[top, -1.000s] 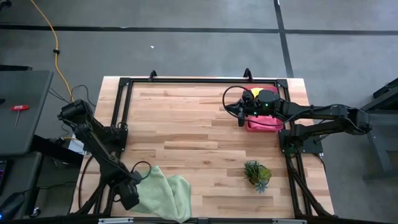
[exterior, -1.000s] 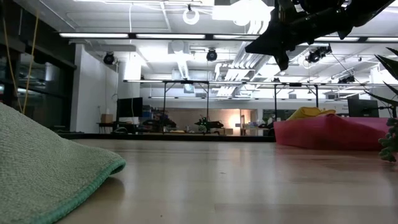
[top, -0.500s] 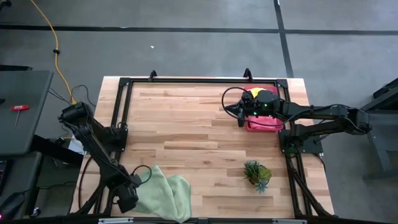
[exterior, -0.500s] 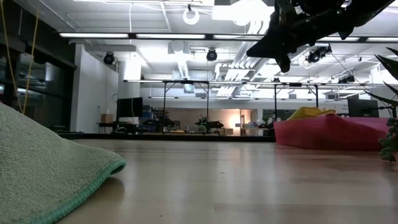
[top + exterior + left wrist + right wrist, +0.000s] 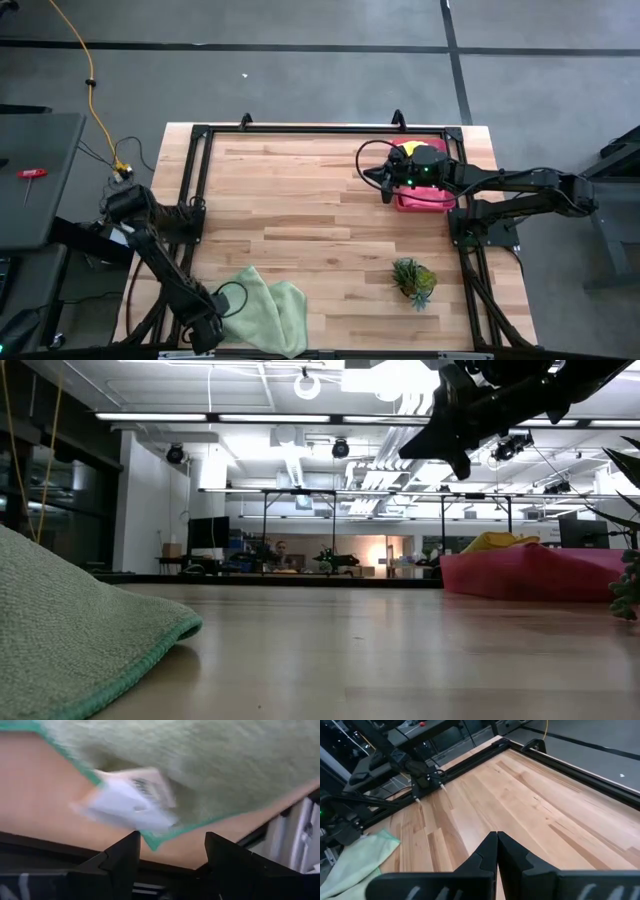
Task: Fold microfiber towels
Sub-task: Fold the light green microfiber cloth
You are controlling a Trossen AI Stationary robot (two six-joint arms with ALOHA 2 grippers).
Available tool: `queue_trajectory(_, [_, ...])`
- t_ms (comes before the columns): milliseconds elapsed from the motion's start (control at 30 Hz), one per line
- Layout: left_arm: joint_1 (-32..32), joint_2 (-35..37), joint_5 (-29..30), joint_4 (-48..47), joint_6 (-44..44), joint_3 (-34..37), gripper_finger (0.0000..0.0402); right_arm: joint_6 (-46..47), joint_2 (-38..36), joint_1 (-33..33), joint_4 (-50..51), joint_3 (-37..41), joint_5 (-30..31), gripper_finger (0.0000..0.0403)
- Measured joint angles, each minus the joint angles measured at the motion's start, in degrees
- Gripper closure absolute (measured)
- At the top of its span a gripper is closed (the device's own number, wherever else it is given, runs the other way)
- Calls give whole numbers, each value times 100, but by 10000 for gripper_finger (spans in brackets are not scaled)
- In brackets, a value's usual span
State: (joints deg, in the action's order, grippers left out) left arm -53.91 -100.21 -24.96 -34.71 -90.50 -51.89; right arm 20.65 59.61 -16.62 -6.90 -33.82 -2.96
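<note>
We begin with the tabletop [image 5: 300, 200], a wooden surface framed by dark rails. One pale green towel [image 5: 265, 315] lies crumpled near its front edge, toward the front-left corner, partly doubled over itself. A pink tray [image 5: 425, 195] sits at the back-right corner with what looks like a yellow cloth [image 5: 400, 150] showing above its rim. A small green plant [image 5: 413, 280] stands near the front-right area, well apart from the towel.

The left hand [image 5: 203, 332] hovers at the front edge just beside the towel's left side. In the left wrist view its fingers [image 5: 122, 857] stand wide apart and empty, with the towel's teal-stitched hem [image 5: 155, 840] and a white care label [image 5: 127, 802] directly ahead. The right hand [image 5: 386, 185] waits above the back-right area, next to the tray, with its fingers pressed together and holding nothing.

We judge the towel to be light, soft and wholly limp: it will sag from any single pinch and drag across the wood rather than slide as a sheet. The fuzzy pile should grip well, so slipping is unlikely. We recommend taking hold at a hemmed corner, where the stitching gives a firmer, thinner edge, and pinching only one layer.
</note>
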Motion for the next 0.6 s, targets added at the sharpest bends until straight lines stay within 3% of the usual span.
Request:
queue_trajectory(367, [-144,-380,-1,-17,-104,-147,200,13,0,0,81,0,147,402])
queue_trajectory(467, [-146,-366,79,-51,-34,-143,235,26,0,0,79,0,146,402])
queue_trajectory(600, [-124,-351,183,-129,162,-139,319,26,0,0,79,0,146,402])
